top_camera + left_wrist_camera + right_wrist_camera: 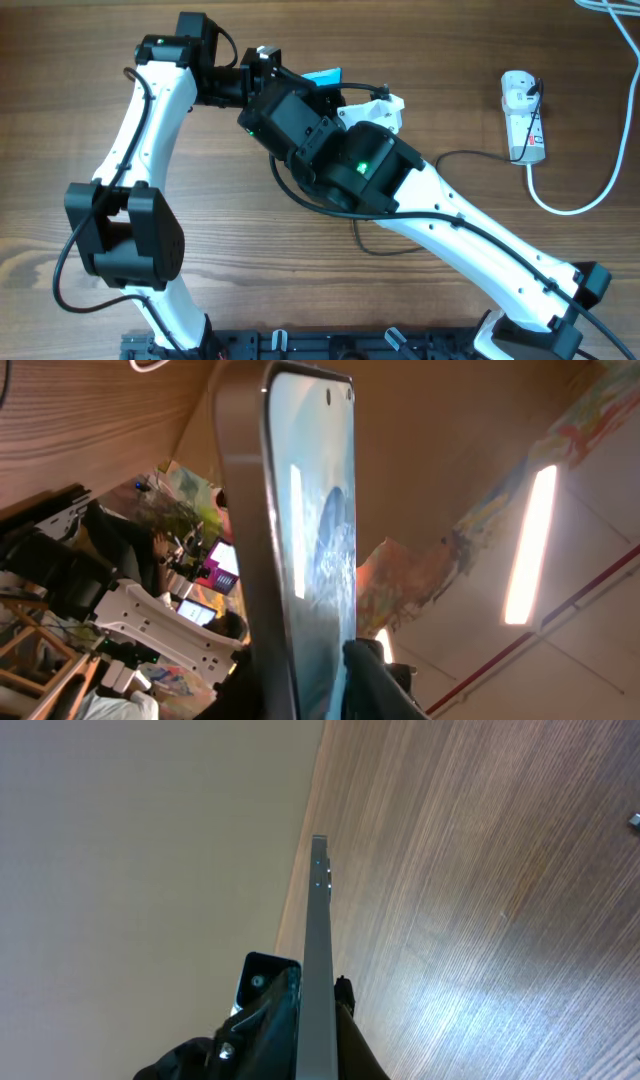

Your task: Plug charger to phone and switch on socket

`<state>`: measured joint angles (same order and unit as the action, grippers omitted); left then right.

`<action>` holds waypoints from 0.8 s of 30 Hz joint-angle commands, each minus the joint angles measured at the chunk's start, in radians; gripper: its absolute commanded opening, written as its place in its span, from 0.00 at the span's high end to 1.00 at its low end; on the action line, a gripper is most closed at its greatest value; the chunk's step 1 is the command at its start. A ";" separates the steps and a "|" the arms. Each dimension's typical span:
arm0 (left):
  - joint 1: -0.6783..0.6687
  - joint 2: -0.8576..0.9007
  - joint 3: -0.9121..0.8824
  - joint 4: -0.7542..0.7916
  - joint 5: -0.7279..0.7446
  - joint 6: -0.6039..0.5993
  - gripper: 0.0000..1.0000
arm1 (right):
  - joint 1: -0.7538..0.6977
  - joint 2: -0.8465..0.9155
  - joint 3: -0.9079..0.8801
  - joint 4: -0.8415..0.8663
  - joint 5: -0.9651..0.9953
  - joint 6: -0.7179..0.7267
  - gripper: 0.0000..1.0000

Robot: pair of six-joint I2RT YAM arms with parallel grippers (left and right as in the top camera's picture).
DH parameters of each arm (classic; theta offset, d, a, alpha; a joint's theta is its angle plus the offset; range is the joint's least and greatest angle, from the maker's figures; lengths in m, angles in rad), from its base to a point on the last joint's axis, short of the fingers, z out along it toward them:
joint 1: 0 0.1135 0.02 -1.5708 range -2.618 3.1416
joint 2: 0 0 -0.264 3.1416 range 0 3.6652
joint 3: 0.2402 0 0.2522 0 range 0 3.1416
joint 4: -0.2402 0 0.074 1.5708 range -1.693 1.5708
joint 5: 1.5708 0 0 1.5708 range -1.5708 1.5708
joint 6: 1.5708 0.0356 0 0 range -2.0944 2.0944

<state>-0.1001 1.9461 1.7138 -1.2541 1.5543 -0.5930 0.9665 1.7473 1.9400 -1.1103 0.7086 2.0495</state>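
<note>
The phone (319, 920) is being held on edge above the bench (480, 870), the right gripper (318, 998) pinching its faces, probably handing it over to the left gripper. The left gripper (272, 68) is touching its screen; I cannot tell whether it is clamping.

Looking like a robotics lab or workshop. A left arm (150, 115) and a right arm (480, 235), white and black, are working over a wood-grain table (60, 60), with a white power strip (522, 115) lying on it. In the left wrist view, monitors (222, 557) are glowing pink, white robot hardware (160, 625) is sitting nearby, tube lights (528, 545) are shining overhead, and colourful painted patches (600, 420) are running across the ceiling.
</note>
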 commanded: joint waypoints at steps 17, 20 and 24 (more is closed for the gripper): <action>0.006 -0.035 0.008 0.061 -0.222 0.013 0.96 | -0.042 -0.220 0.012 -0.325 0.174 -0.658 0.00; 0.013 -0.035 0.008 0.080 -0.277 0.066 0.96 | -0.142 -0.218 0.006 -0.366 -0.074 -1.148 0.00; 0.020 -0.035 0.008 0.122 -0.514 0.069 0.96 | -0.196 -0.192 -0.091 -0.370 -0.297 -1.291 0.00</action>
<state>-0.0940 1.9427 1.7142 -1.1561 1.2034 -0.5591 0.7795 1.5261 1.9125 -1.4811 0.5911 0.9424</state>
